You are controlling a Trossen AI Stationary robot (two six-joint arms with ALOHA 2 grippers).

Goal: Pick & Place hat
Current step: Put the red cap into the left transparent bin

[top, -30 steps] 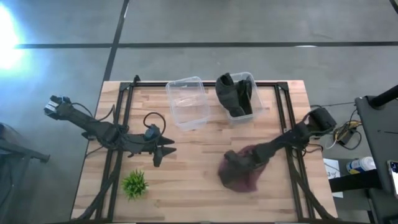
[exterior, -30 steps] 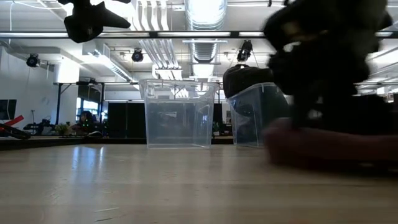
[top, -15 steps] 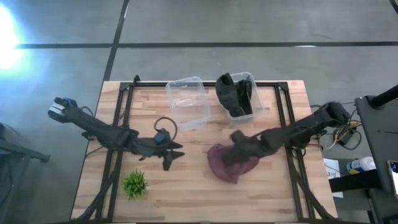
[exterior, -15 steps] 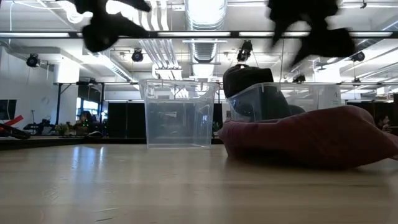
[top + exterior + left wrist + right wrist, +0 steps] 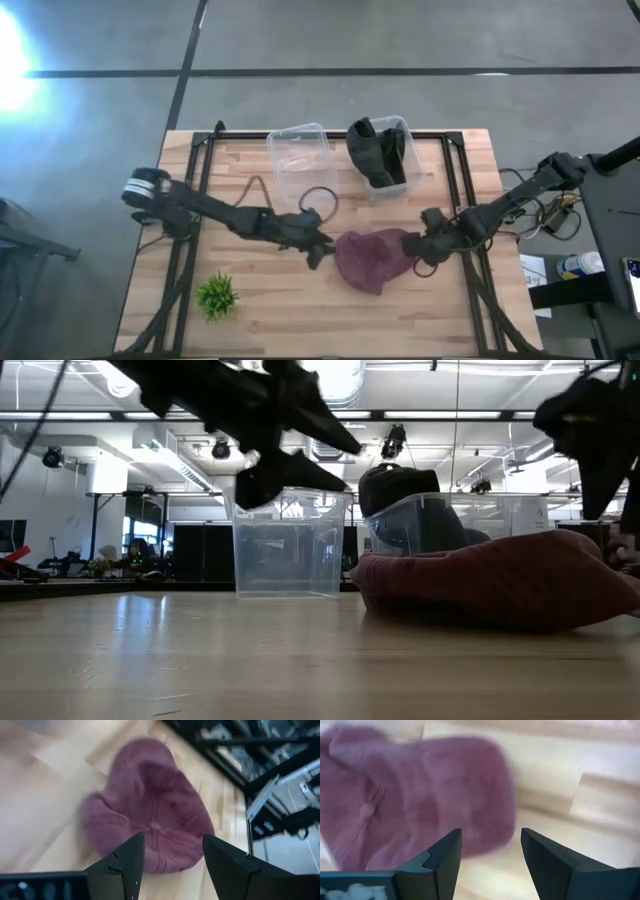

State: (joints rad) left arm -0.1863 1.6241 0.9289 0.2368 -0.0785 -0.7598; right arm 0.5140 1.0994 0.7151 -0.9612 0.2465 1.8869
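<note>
A maroon hat [image 5: 372, 258] lies flat on the wooden table near its middle, a little toward the right; it also shows in the low view [image 5: 500, 588], the left wrist view [image 5: 150, 815] and the right wrist view [image 5: 415, 800]. My left gripper [image 5: 322, 250] is open, above the table just left of the hat, touching nothing. My right gripper [image 5: 425, 245] is open just right of the hat, also clear of it. A dark hat [image 5: 378, 150] sits in the right-hand clear bin [image 5: 405, 170].
An empty clear bin [image 5: 301, 165] stands at the far middle, next to the bin with the dark hat. A small green plant [image 5: 216, 295] stands near the front left. Black rails [image 5: 195, 200] run along the table's left and right sides.
My right gripper has moved the maroon hat toward the table's left and drawn back toward the right edge. The hat now lies spread flat. My left gripper has swept from the table's left side toward the hat, staying open.
</note>
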